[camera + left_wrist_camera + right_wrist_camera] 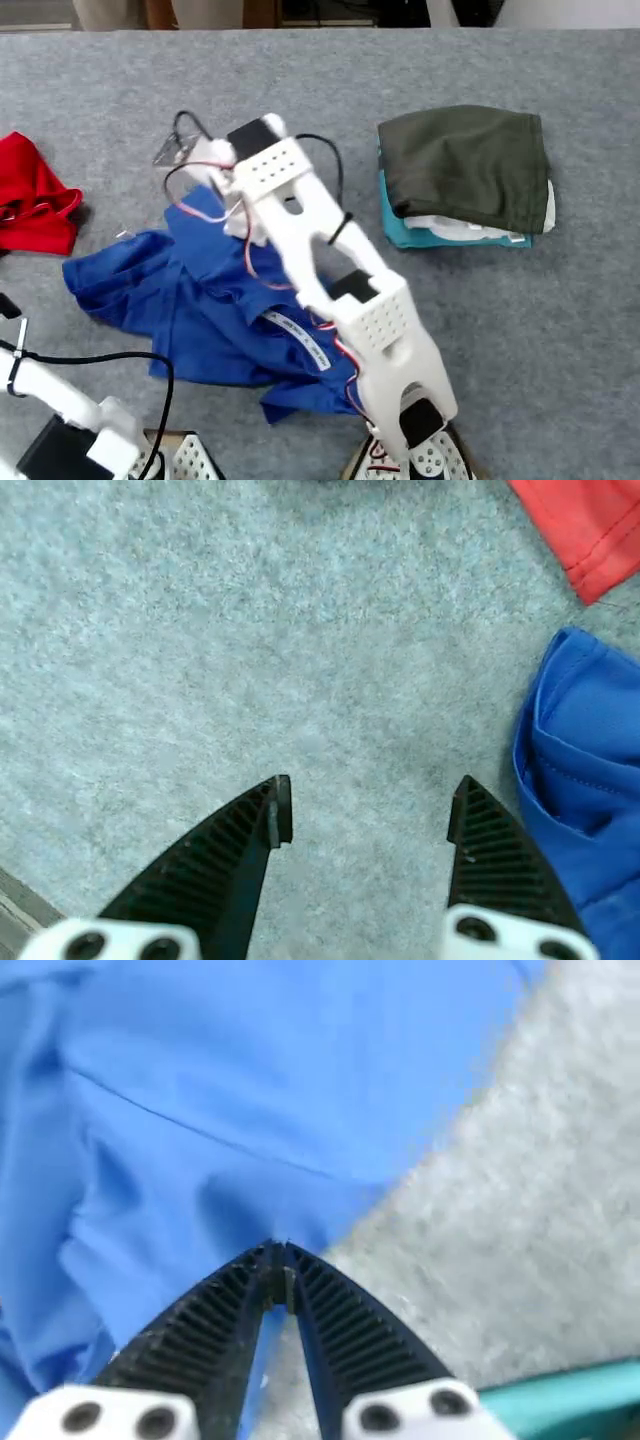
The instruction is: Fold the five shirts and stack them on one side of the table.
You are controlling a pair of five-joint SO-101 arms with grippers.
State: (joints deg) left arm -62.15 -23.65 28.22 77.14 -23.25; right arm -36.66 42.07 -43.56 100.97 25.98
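A crumpled blue shirt [200, 310] lies left of the table's middle. My right arm [320, 260] stretches from the front edge over it to its far edge. In the right wrist view my right gripper [278, 1260] is shut on a fold of the blue shirt [250, 1090], with blue cloth showing between the fingers [350, 1335]. My left gripper [375, 810] is open over bare grey table, with the blue shirt [580, 770] beside it and the red shirt [590, 525] farther off. The red shirt [35, 200] lies bunched at the left edge.
A stack of folded shirts sits at the right: an olive one [465, 165] on top of a white one [450, 228] and a teal one [400, 225]. My left arm [70, 420] is moving at the front left corner with a black cable [110, 357]. The grey felt table [330, 80] is bare at the back.
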